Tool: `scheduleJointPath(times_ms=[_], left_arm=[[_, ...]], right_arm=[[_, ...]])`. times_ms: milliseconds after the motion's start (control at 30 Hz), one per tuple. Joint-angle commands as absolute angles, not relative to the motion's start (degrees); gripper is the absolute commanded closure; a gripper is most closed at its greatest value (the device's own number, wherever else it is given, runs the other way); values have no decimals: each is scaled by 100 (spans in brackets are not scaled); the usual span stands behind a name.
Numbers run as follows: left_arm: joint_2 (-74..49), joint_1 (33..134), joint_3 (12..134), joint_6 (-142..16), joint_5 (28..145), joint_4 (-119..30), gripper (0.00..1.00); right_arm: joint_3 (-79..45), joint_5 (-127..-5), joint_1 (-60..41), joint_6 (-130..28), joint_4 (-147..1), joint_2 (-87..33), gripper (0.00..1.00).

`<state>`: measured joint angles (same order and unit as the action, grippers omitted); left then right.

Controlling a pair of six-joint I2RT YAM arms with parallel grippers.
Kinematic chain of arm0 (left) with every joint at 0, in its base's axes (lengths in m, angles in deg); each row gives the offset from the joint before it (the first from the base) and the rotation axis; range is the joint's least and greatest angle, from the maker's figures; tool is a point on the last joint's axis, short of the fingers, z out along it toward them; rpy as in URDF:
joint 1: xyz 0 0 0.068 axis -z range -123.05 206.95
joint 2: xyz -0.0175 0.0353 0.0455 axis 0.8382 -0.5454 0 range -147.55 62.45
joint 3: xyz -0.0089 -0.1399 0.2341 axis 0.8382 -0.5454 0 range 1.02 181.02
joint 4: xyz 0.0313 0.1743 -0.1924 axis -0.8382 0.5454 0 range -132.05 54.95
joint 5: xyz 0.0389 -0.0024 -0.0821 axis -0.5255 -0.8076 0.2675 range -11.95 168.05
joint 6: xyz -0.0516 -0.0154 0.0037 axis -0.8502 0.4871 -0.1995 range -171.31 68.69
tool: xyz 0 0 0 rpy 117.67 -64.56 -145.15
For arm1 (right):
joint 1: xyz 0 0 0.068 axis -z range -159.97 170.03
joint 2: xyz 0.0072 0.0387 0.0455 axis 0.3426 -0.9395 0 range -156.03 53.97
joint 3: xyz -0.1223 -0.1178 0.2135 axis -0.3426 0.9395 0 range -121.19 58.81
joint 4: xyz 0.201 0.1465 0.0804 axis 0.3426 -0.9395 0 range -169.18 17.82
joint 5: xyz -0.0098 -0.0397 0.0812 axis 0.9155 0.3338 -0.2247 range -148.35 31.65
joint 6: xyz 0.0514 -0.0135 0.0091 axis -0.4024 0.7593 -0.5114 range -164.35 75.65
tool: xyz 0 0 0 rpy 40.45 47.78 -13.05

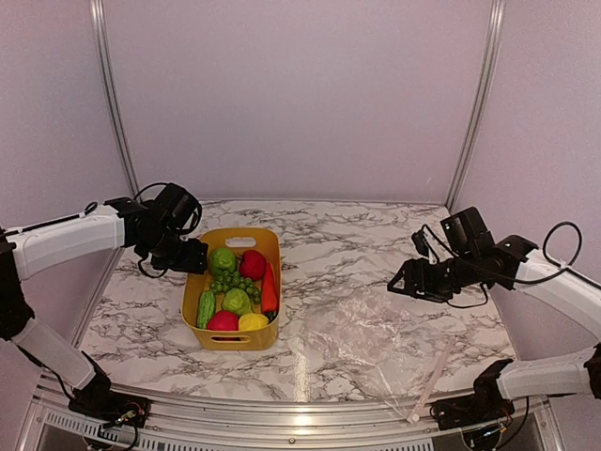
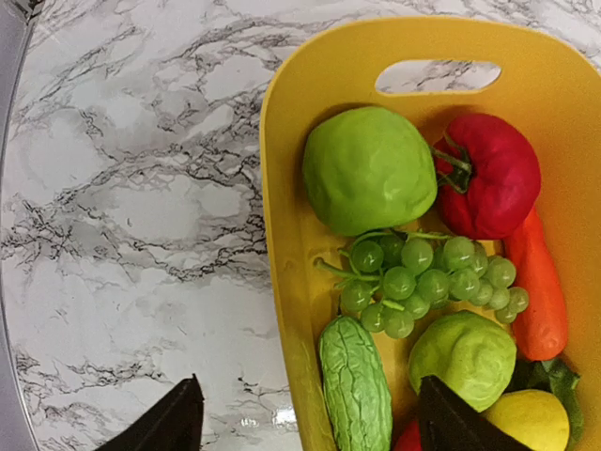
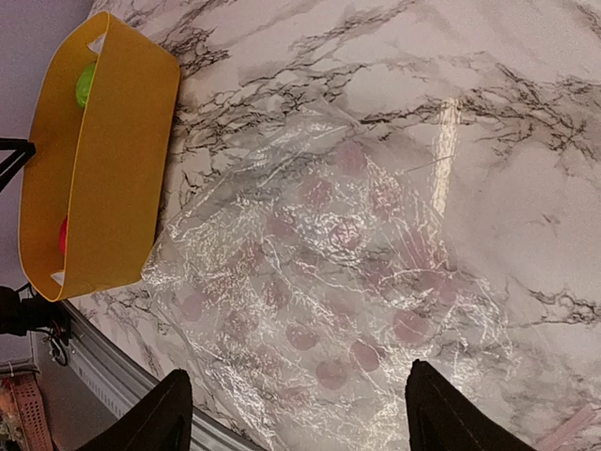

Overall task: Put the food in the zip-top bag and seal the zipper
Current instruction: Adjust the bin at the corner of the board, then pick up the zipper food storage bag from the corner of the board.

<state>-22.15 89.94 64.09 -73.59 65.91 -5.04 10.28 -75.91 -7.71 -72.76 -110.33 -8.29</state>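
The food lies in a yellow tub [image 1: 199,282]: a green pepper [image 2: 368,169], a red fruit [image 2: 488,177], grapes [image 2: 432,282], a carrot [image 2: 540,301], a cucumber [image 2: 355,385], another green fruit [image 2: 470,357] and a lemon [image 2: 531,423]. My left gripper [image 1: 192,256] is open and empty above the tub's far left corner; in its wrist view [image 2: 310,427] its jaws straddle the tub's left wall and the cucumber. The clear zip-top bag [image 1: 371,338] lies flat right of the tub, its zipper [image 1: 432,374] at the near right. My right gripper [image 1: 404,280] is open and empty above the bag [image 3: 329,282].
The yellow tub [image 3: 113,160] stands left of centre on the marble table. The table's front metal rail [image 1: 300,413] runs close to the bag's near edge. Grey walls enclose the back and both sides.
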Motion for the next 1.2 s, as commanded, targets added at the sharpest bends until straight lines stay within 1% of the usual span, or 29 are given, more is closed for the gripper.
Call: scheduleJointPath(times_ms=[0, 100, 200, 400, 533, 600, 733, 800, 833, 867, 933, 1167], left_arm=[[-1993, 9017, 7215, -7305, 6602, -486, 1], [-1951, 9015, 7712, -7144, 7004, -589, 1], [-2077, 9017, 8118, -7091, 7057, -638, 1], [-2168, 9122, 8553, -6756, 7181, -1265, 1], [-2100, 9175, 8428, -7296, 6746, -1863, 1], [-2117, 9167, 8367, -7614, 6432, -1872, 1], [-2171, 9152, 8331, -7179, 5737, -1719, 1], [-2057, 9073, 8087, -7556, 5288, -1926, 1], [-1968, 8999, 7946, -7626, 5389, -2077, 1], [-1858, 8922, 7778, -7491, 5747, -2379, 1], [-1758, 8886, 7598, -7329, 6103, -2798, 6], [-1923, 8885, 7849, -7337, 6643, -2641, 13]], right_arm=[[1293, -7093, -818, -8174, -11704, -264, 25], [1549, -6791, -801, -8528, -12030, 114, 25], [1737, -6647, -758, -8824, -12372, 398, 24], [2412, -7033, -690, -9674, -12634, 809, 21], [2725, -7109, -616, -10383, -12959, 1202, 21], [2920, -7161, -616, -10851, -13189, 1510, 22], [3467, -7529, -607, -11536, -13243, 2111, 26], [3635, -7634, -615, -11773, -13215, 2277, 29], [3653, -7629, -609, -11824, -13225, 2345, 30], [3657, -7595, -610, -11865, -13259, 2374, 31], [3669, -7587, -607, -11915, -13310, 2355, 31], [3366, -7278, -607, -11931, -13671, 2006, 29]])
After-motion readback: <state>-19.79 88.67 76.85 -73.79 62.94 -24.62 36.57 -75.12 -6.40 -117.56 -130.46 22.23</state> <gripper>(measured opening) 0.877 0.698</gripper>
